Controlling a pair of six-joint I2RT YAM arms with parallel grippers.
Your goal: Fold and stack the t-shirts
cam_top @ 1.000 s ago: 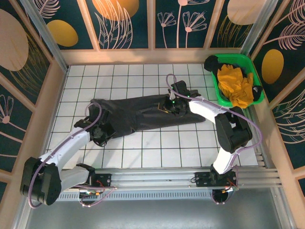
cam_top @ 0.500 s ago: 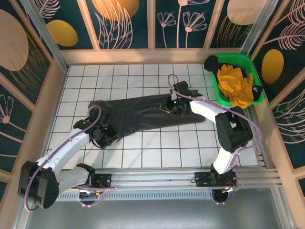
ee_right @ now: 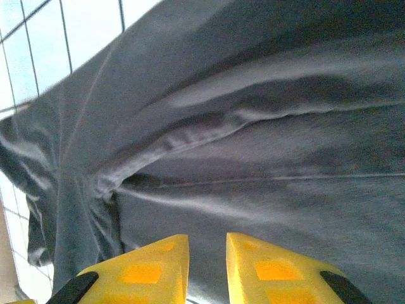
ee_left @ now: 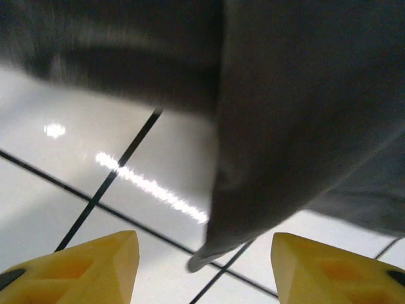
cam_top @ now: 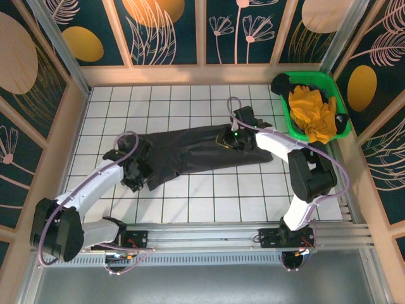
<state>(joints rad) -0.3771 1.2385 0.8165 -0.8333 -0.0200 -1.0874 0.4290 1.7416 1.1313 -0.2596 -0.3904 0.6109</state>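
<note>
Charcoal t-shirt, left pincer apart, right pincer nearly together (grip unclear)

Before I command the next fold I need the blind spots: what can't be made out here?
Whether the right gripper pinches the shirt: right wrist view, fingers nearly together against cloth, contact unclear.
Upper part of the shirt, left wrist view: blurred.
Cloth under the left gripper, top view: hidden by the wrist.
The yellow cloth in the bin, top view: heaped, too small to count pieces.
</note>
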